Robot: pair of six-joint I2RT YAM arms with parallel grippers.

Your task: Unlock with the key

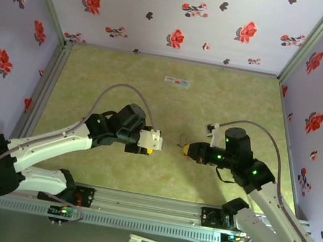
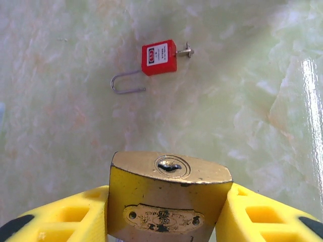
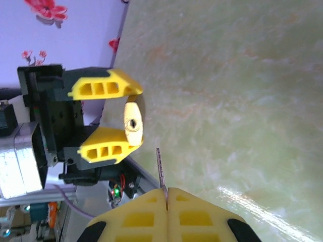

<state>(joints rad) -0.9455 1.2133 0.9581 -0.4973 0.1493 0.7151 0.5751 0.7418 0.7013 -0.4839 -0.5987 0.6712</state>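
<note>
1. Top external view: the left tool (image 1: 156, 143) and right tool (image 1: 189, 150) face each other tip to tip over the middle of the counter (image 1: 125, 77), with a bare gap between them.
2. Open counter lies beyond both tools. Flowered walls (image 1: 168, 9) close its edges, well apart from either tool.
3. Left tool: its fingers stand partly apart, clamped on the 2 sides of a brass padlock (image 2: 169, 201). The keyhole (image 2: 169, 165) faces away from the tool, toward the right tool.
4. Right tool: its fingers are pressed together, pinching a key (image 3: 160, 166). The blade sticks out past the tips toward the brass padlock, near it but not touching.
5. Ahead of the left tool, well apart, a red padlock (image 2: 159, 58) lies flat on the counter with a key in its end.
</note>
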